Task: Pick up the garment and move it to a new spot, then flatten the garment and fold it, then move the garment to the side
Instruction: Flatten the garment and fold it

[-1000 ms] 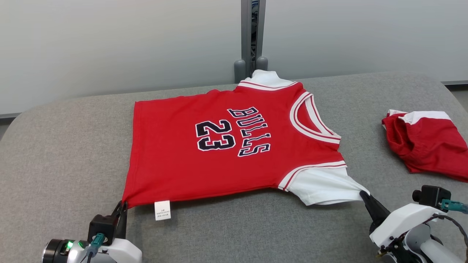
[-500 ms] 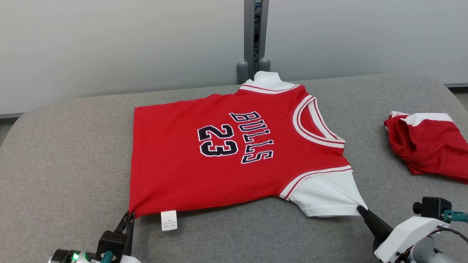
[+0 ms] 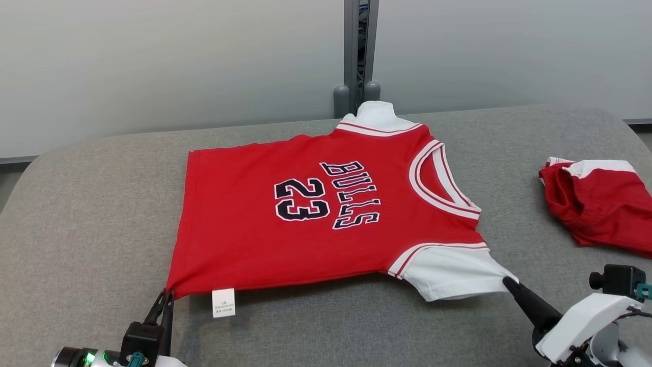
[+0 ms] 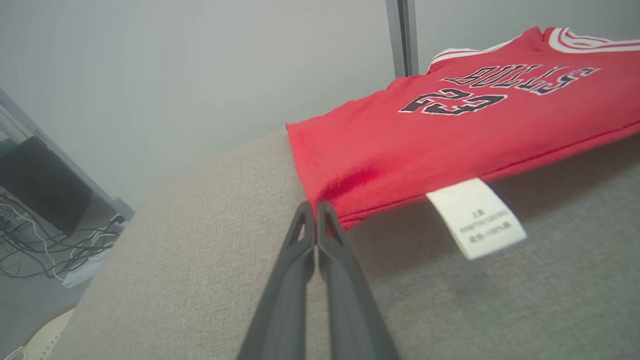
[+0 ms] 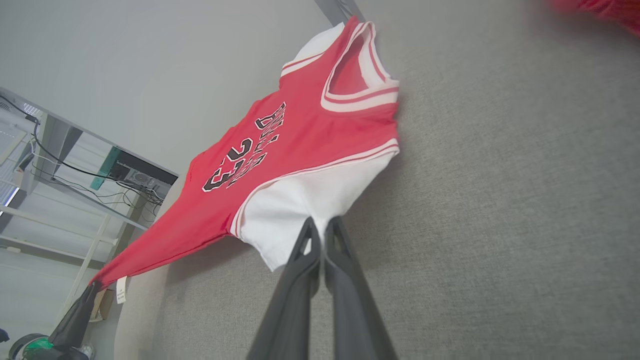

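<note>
The garment (image 3: 316, 214) is a red jersey with white sleeves, "BULLS 23" in dark print, spread over the grey padded table (image 3: 91, 204). My left gripper (image 3: 167, 294) is shut on its near hem corner, beside a white label (image 3: 223, 303). In the left wrist view the fingertips (image 4: 316, 206) pinch the red corner of the garment (image 4: 450, 120). My right gripper (image 3: 507, 280) is shut on the tip of the near white sleeve. The right wrist view shows that gripper (image 5: 321, 224) pinching the white cloth of the garment (image 5: 280, 160), whose near edge hangs lifted off the table with a shadow under it.
A second red and white piece of clothing (image 3: 596, 204) lies crumpled at the table's right edge. A grey post (image 3: 360, 51) rises behind the table against a pale wall. Grey table surface stretches on the left and along the front.
Both grippers keep their hold on the garment. Its near edge dropped toward me and then rose back a little, while the whole view shifted slightly.
</note>
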Robot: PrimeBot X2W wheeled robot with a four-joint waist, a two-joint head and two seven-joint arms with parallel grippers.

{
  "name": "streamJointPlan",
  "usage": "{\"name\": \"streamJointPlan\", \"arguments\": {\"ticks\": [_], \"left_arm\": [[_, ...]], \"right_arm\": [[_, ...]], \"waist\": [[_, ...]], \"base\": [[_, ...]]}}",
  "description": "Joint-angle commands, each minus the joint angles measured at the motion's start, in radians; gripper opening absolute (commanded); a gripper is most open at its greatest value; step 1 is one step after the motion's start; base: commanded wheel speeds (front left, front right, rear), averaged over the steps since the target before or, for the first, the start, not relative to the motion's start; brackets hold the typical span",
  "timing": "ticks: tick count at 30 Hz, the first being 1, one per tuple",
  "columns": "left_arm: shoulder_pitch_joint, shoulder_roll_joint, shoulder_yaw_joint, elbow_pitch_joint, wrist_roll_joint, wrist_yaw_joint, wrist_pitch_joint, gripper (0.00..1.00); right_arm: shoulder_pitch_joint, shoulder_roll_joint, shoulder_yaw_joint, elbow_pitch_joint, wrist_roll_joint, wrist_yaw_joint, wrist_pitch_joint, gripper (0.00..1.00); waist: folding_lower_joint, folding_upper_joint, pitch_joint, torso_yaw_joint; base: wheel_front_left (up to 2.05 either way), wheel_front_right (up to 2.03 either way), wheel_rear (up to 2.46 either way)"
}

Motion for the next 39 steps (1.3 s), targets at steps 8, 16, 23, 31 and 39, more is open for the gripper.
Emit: {"name": "streamJointPlan", "arguments": {"ticks": [8,16,23,31,39], "left_arm": [[0.059,0.046,-0.025,-0.047,0.014,-0.012,-0.001,0.0],[0.097,0.059,-0.057,-0.089,0.023,-0.007,-0.001,0.0],[0.139,0.06,-0.059,-0.129,0.006,0.011,-0.001,0.0],[0.118,0.048,-0.064,-0.134,-0.016,0.01,-0.001,0.0],[0.03,0.025,-0.055,-0.075,-0.049,-0.001,-0.001,0.0]], "right_arm": [[0.093,-0.053,-0.035,-0.086,0.022,0.0,0.059,0.0],[0.166,-0.091,-0.061,-0.167,0.026,0.0,0.118,0.0],[0.22,-0.105,-0.107,-0.215,0.016,0.0,0.161,0.0],[0.192,-0.069,-0.17,-0.211,-0.032,0.0,0.195,0.0],[0.098,-0.011,-0.239,-0.154,-0.124,0.0,0.215,0.0]], "waist": [[0.0,0.0,-0.012,0.006],[0.0,0.0,-0.018,0.008],[0.0,0.0,-0.018,0.006],[0.0,0.0,-0.013,0.011],[0.0,0.0,0.036,0.017]], "base": [[0.0,0.0,0.0],[0.0,0.0,0.0],[0.0,0.0,0.0],[0.0,0.0,0.0],[0.0,0.0,0.0]]}}
